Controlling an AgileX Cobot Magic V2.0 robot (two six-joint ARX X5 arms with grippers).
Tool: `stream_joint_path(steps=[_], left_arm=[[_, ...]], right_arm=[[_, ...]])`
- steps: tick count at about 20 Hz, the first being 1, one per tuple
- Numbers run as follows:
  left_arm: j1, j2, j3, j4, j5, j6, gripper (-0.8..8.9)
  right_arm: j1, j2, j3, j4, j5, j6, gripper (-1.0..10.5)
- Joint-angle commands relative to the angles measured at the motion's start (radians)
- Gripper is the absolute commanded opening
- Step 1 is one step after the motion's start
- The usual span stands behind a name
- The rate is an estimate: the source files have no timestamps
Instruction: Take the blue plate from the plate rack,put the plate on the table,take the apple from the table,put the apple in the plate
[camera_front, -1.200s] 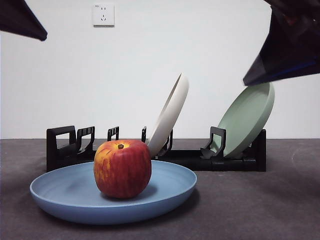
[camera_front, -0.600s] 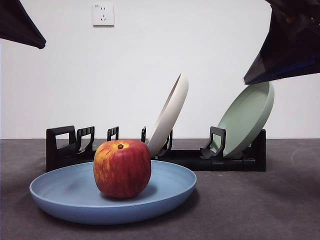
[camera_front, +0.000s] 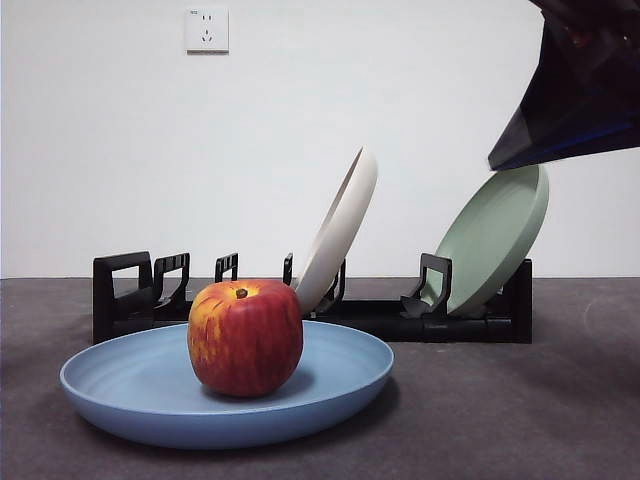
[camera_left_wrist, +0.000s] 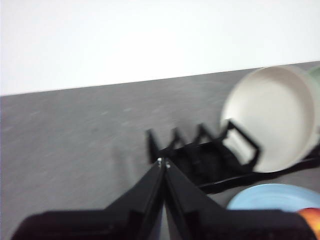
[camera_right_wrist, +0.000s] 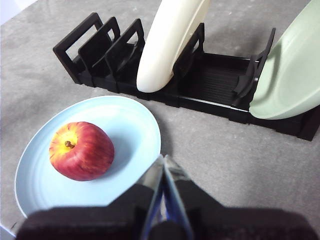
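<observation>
Basically both grippers are empty w/ jaws pressed together. Right gripper (camera_right_wrist: 164, 165) hangs above the table (camera_front: 520, 420), to the right of the blue plate (camera_right_wrist: 125, 125) and nearer the front camera; in the front view it's the big dark shape at the top right corner (camera_front: 585, 85), over the green plate (camera_front: 495, 240). Left gripper (camera_left_wrist: 163, 164) is up high beyond the empty end of the rack (camera_left_wrist: 200, 160), nothing in its jaws; its pic is blurred, so it's prob. in motion, hard to be sure. It doesn't show in the front view at all.

Apple (camera_front: 245, 337) sits upright in the blue plate, stem up, a bit off centre. Plate lies flat on the table in front of the rack (camera_front: 310, 305), apart from it. White plate (camera_front: 340, 235) and green plate lean in their slots.

Task looks done as things lie, so risk is mostly in the pull-back:
- right arm hangs well in front of the green plate; a low move toward it could clip it, tip it out of its slot, maybe knock it onto the white plate.
- a dip toward the blue plate rim could flip or shove the plate; rim is shallow, so the apple could roll out.
- left arm looks clear of everything, little risk there.

Safest: lift straight up first, then swing away.
</observation>
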Motion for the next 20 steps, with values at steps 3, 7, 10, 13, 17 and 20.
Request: stream_joint_path(steps=[3, 7, 10, 13, 17, 20], left_arm=[[0.169, -0.126, -0.194, 0.130, 0.006, 0.009, 0.00], [0.262, -0.182, -0.328, 0.200, 0.070, 0.010, -0.01], [0.298, -0.226, -0.385, 0.184, 0.108, 0.010, -0.01], [0.310, -0.242, -0.418, 0.171, 0.108, 0.006, -0.01], [0.310, -0.242, -0.418, 0.138, 0.133, -0.003, -0.01], [0.309, -0.241, -0.418, 0.139, 0.128, -0.002, -0.01]], right_arm=[[0.001, 0.000, -0.006, 0.006, 0.003, 0.009, 0.0], [0.001, 0.000, -0.006, 0.006, 0.003, 0.009, 0.0], [0.001, 0.000, -0.006, 0.006, 0.003, 0.009, 0.0], [0.001, 0.000, -0.006, 0.005, 0.003, 0.009, 0.0], [0.001, 0.000, -0.006, 0.005, 0.003, 0.009, 0.0], [0.001, 0.000, -0.006, 0.005, 0.003, 0.009, 0.0]])
